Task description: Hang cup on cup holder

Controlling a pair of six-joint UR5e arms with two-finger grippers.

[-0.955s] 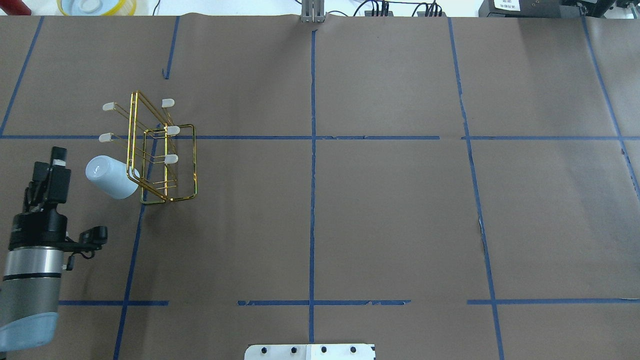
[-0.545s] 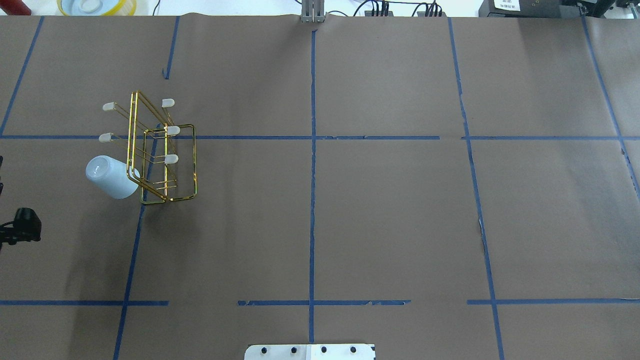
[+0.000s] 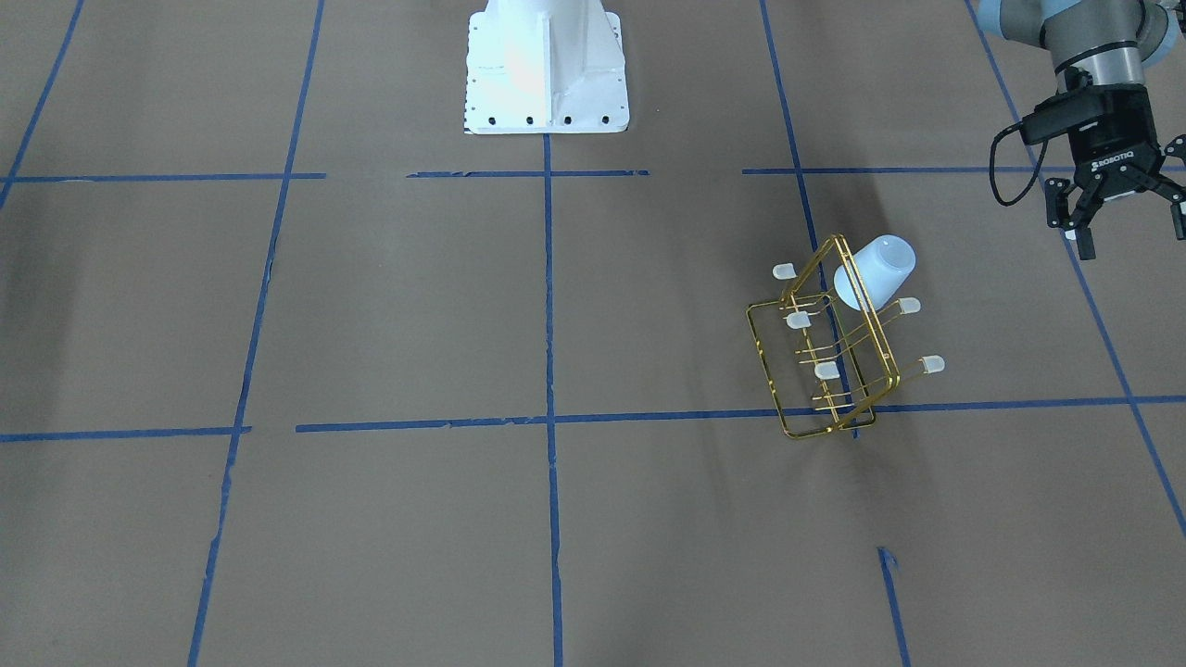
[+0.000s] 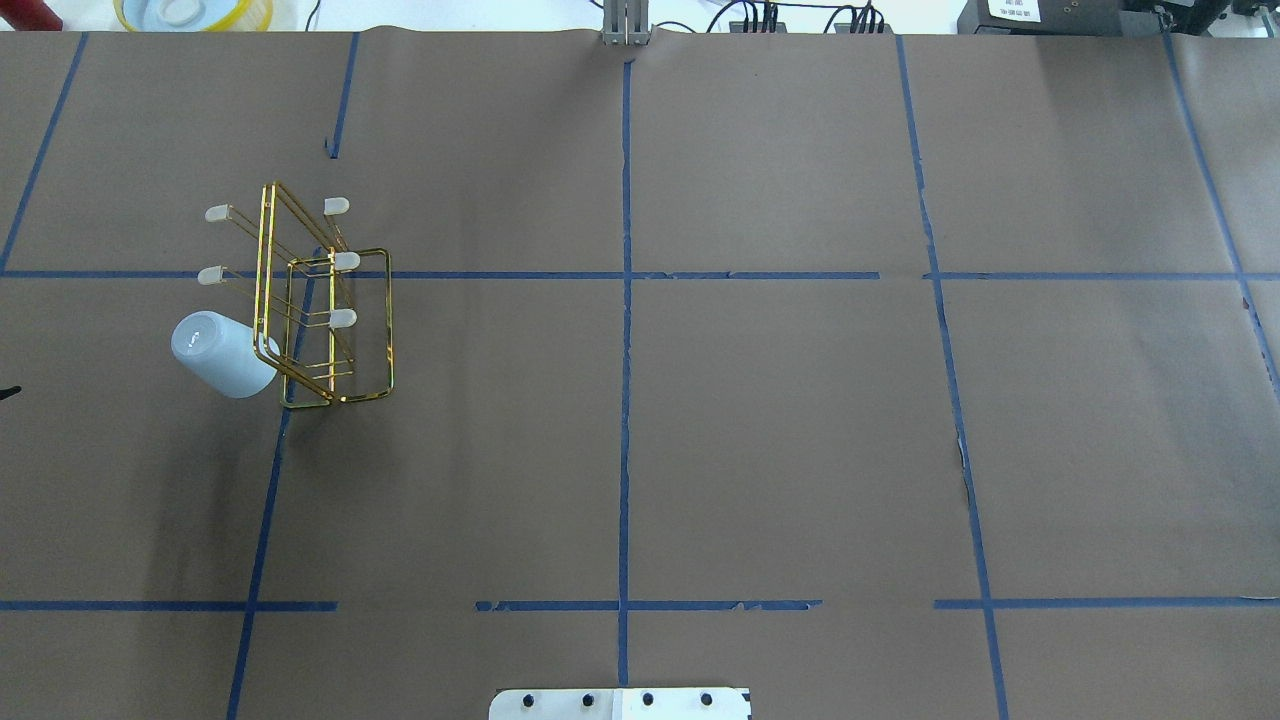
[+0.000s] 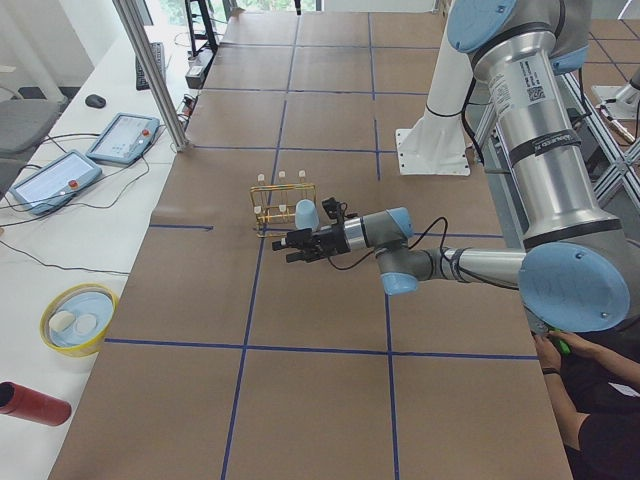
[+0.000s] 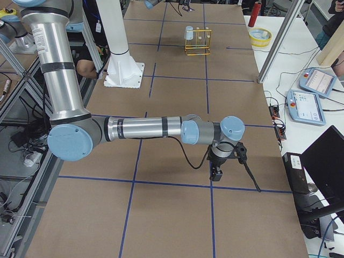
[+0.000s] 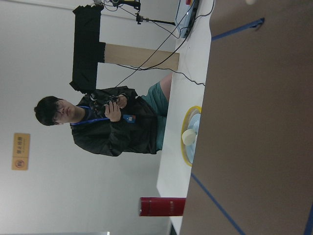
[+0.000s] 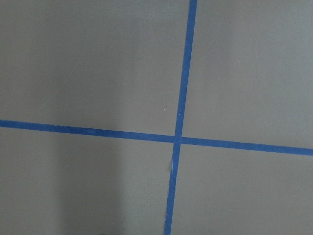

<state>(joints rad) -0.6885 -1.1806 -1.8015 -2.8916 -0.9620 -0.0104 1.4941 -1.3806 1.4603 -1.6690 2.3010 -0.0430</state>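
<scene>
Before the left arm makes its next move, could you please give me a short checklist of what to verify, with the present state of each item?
1. Cup hung: the cup sits tilted, bottom outward, with its mouth against the cup holder, seemingly over a prong that it hides. Ok.
2. Rack stable: the cup holder stands upright on the table. Ok.
3. Release done: the left gripper is open, empty and well apart from the cup. Ok.
4. Right arm out of the way: the right gripper is far down the table from the rack. Ok.
5. Right gripper open or shut: it shows only in the right side view. Cannot tell.
</scene>
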